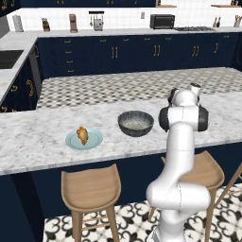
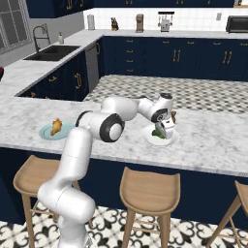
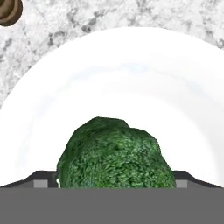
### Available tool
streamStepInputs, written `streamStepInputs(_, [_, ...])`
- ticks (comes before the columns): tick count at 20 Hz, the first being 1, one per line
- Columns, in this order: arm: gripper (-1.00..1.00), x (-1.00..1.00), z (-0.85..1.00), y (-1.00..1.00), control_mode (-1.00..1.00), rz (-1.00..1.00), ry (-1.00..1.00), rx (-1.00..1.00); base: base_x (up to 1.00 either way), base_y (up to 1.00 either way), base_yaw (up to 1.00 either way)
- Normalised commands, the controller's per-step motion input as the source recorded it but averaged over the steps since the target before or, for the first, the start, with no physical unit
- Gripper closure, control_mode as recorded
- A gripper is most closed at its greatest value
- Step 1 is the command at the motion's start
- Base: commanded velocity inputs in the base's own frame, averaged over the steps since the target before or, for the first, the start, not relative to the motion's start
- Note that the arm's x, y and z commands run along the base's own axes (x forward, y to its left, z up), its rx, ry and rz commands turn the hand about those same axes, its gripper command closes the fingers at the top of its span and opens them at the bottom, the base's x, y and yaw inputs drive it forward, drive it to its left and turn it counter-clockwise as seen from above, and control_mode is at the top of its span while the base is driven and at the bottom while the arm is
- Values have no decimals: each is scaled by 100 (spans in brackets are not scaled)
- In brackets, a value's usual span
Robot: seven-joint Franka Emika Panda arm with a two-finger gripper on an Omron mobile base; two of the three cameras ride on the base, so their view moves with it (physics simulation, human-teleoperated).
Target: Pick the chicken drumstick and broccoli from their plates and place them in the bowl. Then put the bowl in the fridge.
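The dark green broccoli (image 3: 114, 155) lies on the white plate (image 3: 131, 78), close under the hand. My gripper (image 3: 114, 181) is open and low over it, with one dark fingertip (image 3: 43, 178) on each side of the floret. From the right base view, the gripper (image 2: 164, 130) hangs over the broccoli (image 2: 157, 132) on the white plate (image 2: 170, 140). The golden-brown chicken drumstick (image 1: 82, 135) rests on the pale blue plate (image 1: 94, 140) further left along the counter. Between the two plates stands the dark speckled bowl (image 1: 135, 123), holding nothing. The fridge is out of view.
A small brown round object (image 3: 8, 11) stands on the marble counter (image 1: 38, 137) just beyond the white plate. Wooden stools (image 1: 90, 189) line the near side of the counter. Navy cabinets and a sink (image 2: 51, 52) lie across the aisle.
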Motion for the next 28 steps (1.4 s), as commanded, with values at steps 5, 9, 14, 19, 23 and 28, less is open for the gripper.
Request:
streamStepInputs(5, [100, -21, -5, 28, -100, 0, -5, 0, 0, 0, 0])
streamStepInputs(9, [100, -82, 46, 7, -100, 0, -15, 9, 0, 0, 0])
streamStepInputs(14, [100, -94, 92, 64, -100, 2, -12, 5, 0, 0, 0])
streamStepInputs(19, [100, -47, 58, 100, -100, 13, -5, 0, 0, 0, 0])
streamStepInputs(23, [100, 4, 28, 100, -100, 9, 1, -2, 0, 0, 0])
streamStepInputs(28, [100, 8, 22, 100, -100, 11, 2, 0, 0, 0, 0])
